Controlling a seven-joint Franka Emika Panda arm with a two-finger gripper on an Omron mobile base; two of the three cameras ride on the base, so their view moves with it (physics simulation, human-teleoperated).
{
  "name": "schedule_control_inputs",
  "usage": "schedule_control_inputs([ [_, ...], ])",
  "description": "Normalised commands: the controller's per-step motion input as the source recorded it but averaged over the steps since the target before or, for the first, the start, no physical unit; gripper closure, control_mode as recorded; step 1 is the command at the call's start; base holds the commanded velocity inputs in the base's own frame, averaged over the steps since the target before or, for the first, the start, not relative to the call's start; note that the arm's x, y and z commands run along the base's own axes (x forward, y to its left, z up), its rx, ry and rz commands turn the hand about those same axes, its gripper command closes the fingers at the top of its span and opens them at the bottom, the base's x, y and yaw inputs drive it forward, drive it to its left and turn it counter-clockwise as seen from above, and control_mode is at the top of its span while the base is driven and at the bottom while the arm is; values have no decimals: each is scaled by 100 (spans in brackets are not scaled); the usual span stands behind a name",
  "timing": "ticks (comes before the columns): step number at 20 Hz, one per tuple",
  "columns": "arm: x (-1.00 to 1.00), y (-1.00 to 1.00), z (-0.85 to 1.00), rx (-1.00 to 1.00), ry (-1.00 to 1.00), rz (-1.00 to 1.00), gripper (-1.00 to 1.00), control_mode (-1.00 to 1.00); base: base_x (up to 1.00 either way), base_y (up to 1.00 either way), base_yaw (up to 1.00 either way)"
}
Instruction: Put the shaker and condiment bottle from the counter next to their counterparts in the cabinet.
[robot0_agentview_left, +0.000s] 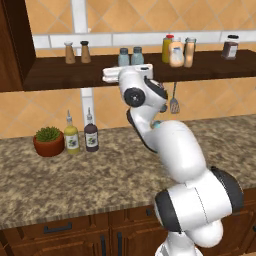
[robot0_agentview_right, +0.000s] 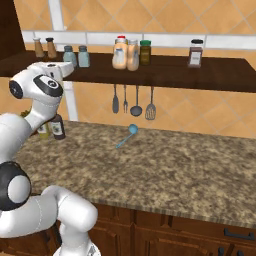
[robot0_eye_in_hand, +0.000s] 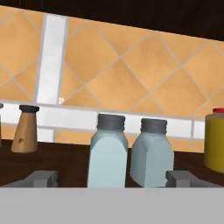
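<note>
Hand view: claw (robot0_eye_in_hand: 109, 179) is spread wide, tips well apart, nothing held. Two pale blue-grey shakers sit right ahead of it on the cabinet shelf (robot0_eye_in_hand: 65, 159).
Shaker: the nearer, lighter one (robot0_eye_in_hand: 108, 151) stands dead centre between the tips; its counterpart (robot0_eye_in_hand: 151, 151) is just beside it, on the right as the camera sees it. Looks let go and upright, so I'd call this all but done.
Step in hand: release and retreat, I reckon.
Next move: back straight out without clipping either shaker, then nothing is left to fetch. The condiment bottle is in place too; a slim peach bottle (robot0_agentview_right: 132, 56) already stands by the wide peach one (robot0_agentview_right: 119, 55), further right along the shelf from the claw.
Around: brown shaker (robot0_eye_in_hand: 25, 129) off left of the claw, yellow bottle (robot0_eye_in_hand: 215, 140) far right.
Surface: granite (robot0_agentview_left: 100, 175) below the claw carries a potted plant (robot0_agentview_left: 48, 141) and two sauce bottles (robot0_agentview_left: 81, 134).
In the way: mostly the tight spacing up there.
</note>
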Motion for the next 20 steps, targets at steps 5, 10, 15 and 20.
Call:
schedule_control_inputs([
  [5,-100,0,-12,1,-19,0,-100,-100,0,0,0],
  [10,-100,0,-25,9,-5,0,-100,-100,0,0,0],
  [15,-100,-9,-31,16,0,0,-100,-100,0,0,0],
  [20,-100,-17,-38,23,3,0,-100,-100,0,0,0],
])
